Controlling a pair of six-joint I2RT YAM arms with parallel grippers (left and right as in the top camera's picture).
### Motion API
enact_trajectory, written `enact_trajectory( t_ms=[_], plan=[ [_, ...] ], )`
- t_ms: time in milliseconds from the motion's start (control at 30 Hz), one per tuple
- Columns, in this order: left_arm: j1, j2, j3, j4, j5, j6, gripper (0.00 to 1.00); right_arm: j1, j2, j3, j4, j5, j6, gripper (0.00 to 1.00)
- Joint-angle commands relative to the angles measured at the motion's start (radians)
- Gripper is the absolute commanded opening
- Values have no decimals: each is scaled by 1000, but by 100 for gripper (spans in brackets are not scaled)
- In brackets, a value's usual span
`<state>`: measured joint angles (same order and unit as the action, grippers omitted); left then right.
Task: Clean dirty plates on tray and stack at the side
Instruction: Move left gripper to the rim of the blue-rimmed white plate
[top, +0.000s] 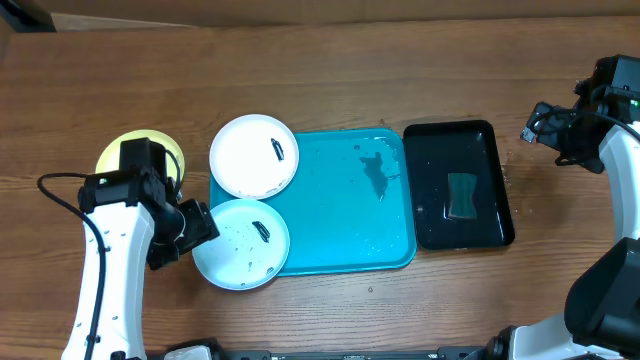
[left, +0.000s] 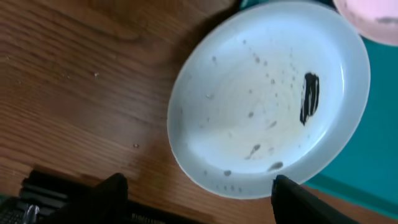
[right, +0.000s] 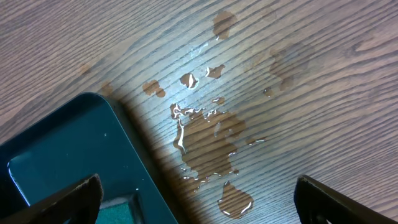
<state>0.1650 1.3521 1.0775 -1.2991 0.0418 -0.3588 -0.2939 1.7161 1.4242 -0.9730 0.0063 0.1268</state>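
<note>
The left gripper (left: 199, 190) stood released, its two dark fingers (left: 112, 196) spread wide and grasping nothing. Just ahead of the tips lay the round, shallow, pale-blue-rimmed plate (left: 261, 106). It sat partly on the brown wooden table (left: 74, 81) and overlapped a corner of the large turquoise plastic tray (left: 367, 155). Its white centre carried grey specks and one black smear (left: 310, 98) toward the right finger's side. Farther ahead sat the all-white plate (top: 254, 155), smeared too. Behind the fingers, half under the arm, lay the yellow-green-rimmed plate (top: 106, 158). The right gripper (right: 198, 183) gaped empty above a water puddle (right: 208, 140), with the glossy black tray (right: 68, 155) by its left finger.
</note>
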Motion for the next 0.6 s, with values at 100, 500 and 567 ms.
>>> enact_trajectory(
  t_ms=[100,500,567],
  plan=[
    [-1,-17,-18,79,-113,-56,75,-3,-3,-3,2,0,4,100],
    [-1,-17,-216,245,-97,-92,59,-3,-3,-3,2,0,4,100],
    [-1,-17,-258,275,-96,-92,57,-3,-3,-3,2,0,4,100]
  ],
)
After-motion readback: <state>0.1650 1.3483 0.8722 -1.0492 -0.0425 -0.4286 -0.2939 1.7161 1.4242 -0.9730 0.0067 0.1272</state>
